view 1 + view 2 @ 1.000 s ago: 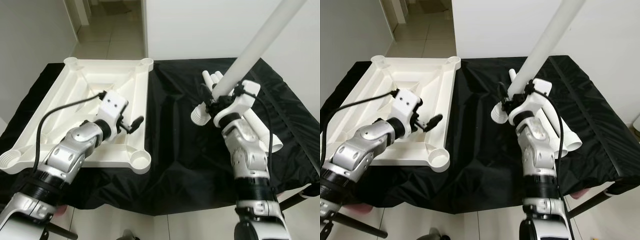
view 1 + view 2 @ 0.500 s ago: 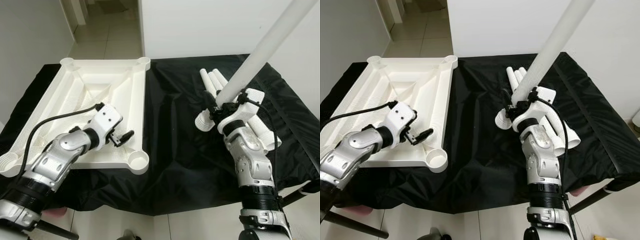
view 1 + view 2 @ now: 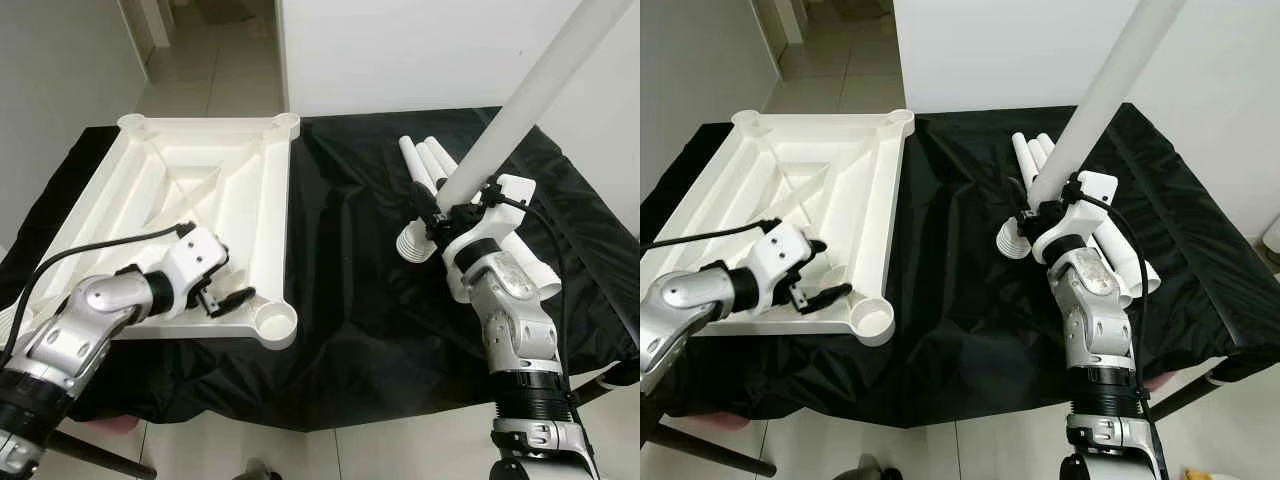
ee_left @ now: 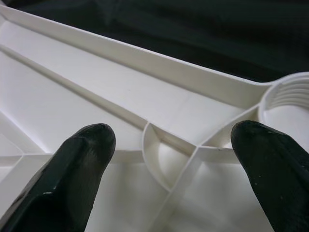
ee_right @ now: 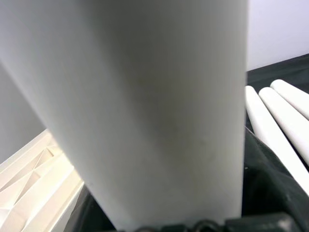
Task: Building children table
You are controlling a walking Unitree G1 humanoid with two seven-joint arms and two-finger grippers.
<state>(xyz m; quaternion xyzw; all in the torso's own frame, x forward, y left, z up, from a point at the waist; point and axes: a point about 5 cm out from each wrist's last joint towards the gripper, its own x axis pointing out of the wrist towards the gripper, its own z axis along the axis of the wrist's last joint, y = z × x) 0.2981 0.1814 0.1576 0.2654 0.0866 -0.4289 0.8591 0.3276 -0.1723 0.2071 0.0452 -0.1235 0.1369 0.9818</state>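
— Right gripper (image 3: 436, 207) clamping a long white table leg (image 3: 520, 100) near its lower end, fingers closed around it, tube slanting up and away above the wrist. Three more legs (image 3: 1038, 152) lying just behind and beside that gripper on the black cloth (image 3: 350, 250).

— And the left gripper (image 3: 812, 287)?

— Hovering with fingers (image 4: 79, 159) spread wide apart, holding nothing, just over the near corner of the upturned white tabletop (image 3: 230, 170). Round socket (image 3: 873, 322) sitting right beside its fingertips, to the outside; ribs (image 4: 183, 166) crossing directly under the gap between them.

— Handling of that leg?

— Probably hollow plastic, so light and stiff, but smooth and likely slippery. Gripping so low leaves a lot of length overhead, tending to swing and lever against the fingers. Probably better kept close to upright while travelling toward the socket.

— And the tabletop?

— Looking rigid, light for its size, likely to slide on the cloth when a leg gets pushed or twisted in. Best hold seemingly the raised edge wall or a rib next to the socket, pinning that corner down.

— Threads?

— Ridges showing inside the socket in the left wrist view, suggesting screwing rather than plain pressing.
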